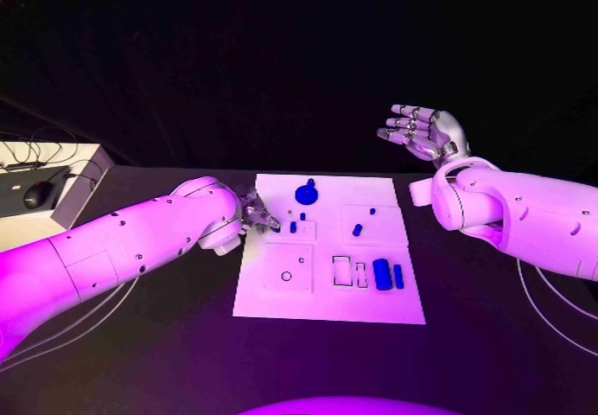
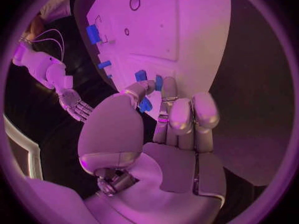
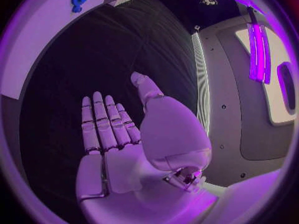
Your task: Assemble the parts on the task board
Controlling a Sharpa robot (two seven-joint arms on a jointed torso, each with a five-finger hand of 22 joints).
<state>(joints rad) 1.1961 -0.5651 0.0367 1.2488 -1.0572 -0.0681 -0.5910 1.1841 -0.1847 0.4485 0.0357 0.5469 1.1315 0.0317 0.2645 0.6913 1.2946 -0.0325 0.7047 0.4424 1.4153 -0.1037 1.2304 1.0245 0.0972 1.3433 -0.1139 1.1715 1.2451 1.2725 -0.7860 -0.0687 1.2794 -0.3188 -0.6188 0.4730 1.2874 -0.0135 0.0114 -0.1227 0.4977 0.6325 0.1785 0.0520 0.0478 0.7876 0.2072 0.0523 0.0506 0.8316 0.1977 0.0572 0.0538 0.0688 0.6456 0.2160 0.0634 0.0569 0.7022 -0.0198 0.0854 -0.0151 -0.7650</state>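
Black table [image 1: 149, 346] carries the white board [image 1: 327, 298] at centre. Left hand [image 1: 256, 212] rests at the board's left edge, fingertips [image 2: 144, 87] pinching a small blue part [image 2: 145, 104]. Right hand [image 1: 423, 131] hovers well beyond the far right corner, fingers spread, holding nothing. Two blue bars [image 1: 389, 275] lie lengthwise, near-to-far, on the board's right.

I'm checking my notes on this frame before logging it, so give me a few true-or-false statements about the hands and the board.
1. The left hand is at the white task board's left edge. True.
2. The right hand holds a blue part. False: it is raised off the board, fingers apart, holding nothing.
3. A round blue part lies near the board's far edge. True.
4. The board lies on a white table. False: the black table is dark.
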